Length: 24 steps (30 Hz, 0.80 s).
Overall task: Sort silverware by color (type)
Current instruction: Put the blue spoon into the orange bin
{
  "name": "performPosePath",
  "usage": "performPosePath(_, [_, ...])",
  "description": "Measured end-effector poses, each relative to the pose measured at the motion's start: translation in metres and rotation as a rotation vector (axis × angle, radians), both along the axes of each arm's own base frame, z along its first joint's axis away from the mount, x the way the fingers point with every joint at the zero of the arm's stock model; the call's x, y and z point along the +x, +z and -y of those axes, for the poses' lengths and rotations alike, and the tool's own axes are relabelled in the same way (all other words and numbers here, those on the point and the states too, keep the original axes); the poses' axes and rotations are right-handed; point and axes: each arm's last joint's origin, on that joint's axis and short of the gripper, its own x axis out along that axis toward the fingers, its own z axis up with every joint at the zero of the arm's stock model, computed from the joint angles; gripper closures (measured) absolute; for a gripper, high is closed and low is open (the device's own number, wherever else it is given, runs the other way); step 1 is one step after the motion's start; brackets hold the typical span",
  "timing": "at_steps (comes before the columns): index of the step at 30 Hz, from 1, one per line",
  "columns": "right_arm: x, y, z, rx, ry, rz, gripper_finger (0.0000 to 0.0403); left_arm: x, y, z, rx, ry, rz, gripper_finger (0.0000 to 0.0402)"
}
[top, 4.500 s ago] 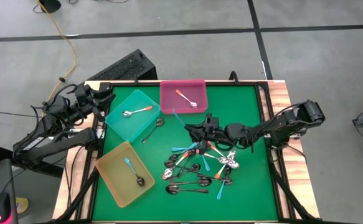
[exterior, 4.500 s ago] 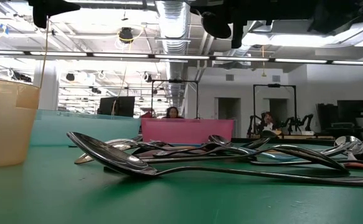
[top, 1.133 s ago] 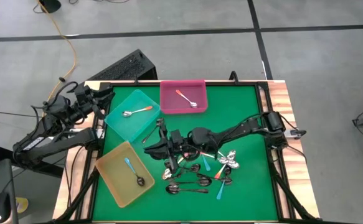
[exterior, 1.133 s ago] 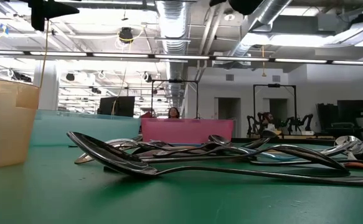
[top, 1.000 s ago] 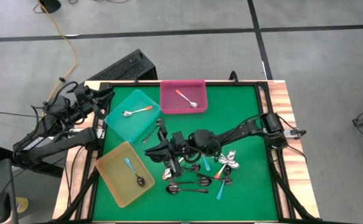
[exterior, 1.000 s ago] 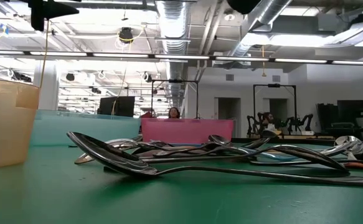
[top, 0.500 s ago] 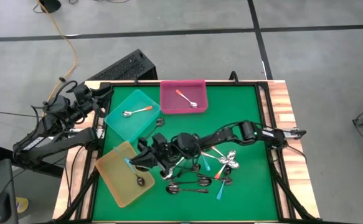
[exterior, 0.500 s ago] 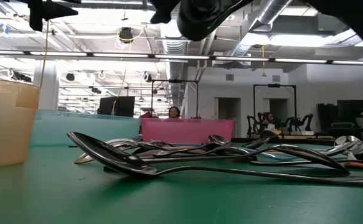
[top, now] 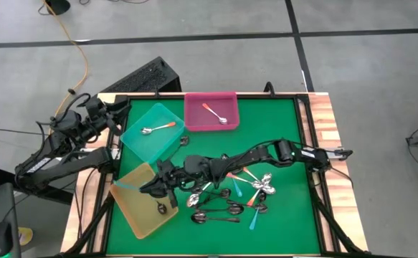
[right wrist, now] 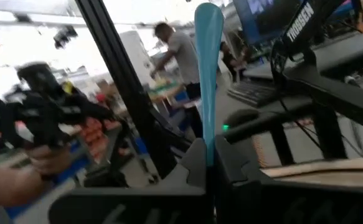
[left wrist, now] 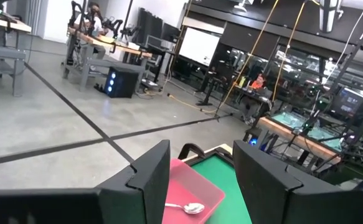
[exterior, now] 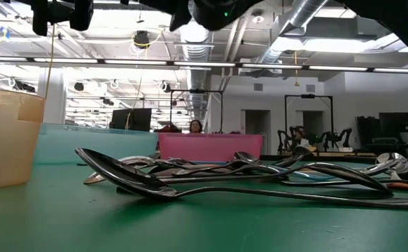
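Your right gripper (top: 153, 185) reaches out over the near-pile edge of the yellow tray (top: 126, 204), its jaws pinched on a light blue-handled spoon (right wrist: 207, 74); in the right wrist view the blue handle stands straight up out of the closed fingers (right wrist: 193, 163), so the hold is low on the handle, towards the bowl, which you cannot see. Inside the yellow tray one spoon (top: 160, 208) already lies. The rest of the silverware pile (top: 226, 197) sits on the green mat, just beside the yellow tray on the side away from the left arm, handles crossed over one another. Beyond the yellow tray stands the teal tray (top: 153, 132) with an orange-handled spoon (top: 157, 128), and next to that the pink tray (top: 210, 112) with another. Your left gripper (top: 117, 109) waits past the teal tray at the table's corner, jaws part open on nothing. Expect these spoons to be light, rigid and slick: polished bowls will slide in the jaws, so take each by the flat coloured handle near its middle. A thin handle can pivot in the pinch, so judge the release low over the yellow tray
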Motion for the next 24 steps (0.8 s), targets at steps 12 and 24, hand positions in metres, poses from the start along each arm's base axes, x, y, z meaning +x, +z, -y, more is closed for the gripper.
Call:
performPosePath(12, [0.002,0.018,-0.025,-0.065,-0.040,-0.098,0.0391,0.000,0.000,0.000,-0.009,0.000,0.001,0.0243])
performPosePath(24, [0.007,0.001,-0.006,0.258,-0.201,-0.378,0.0392,0.000,0.000,0.000,-0.009,0.012,0.001,0.0243])
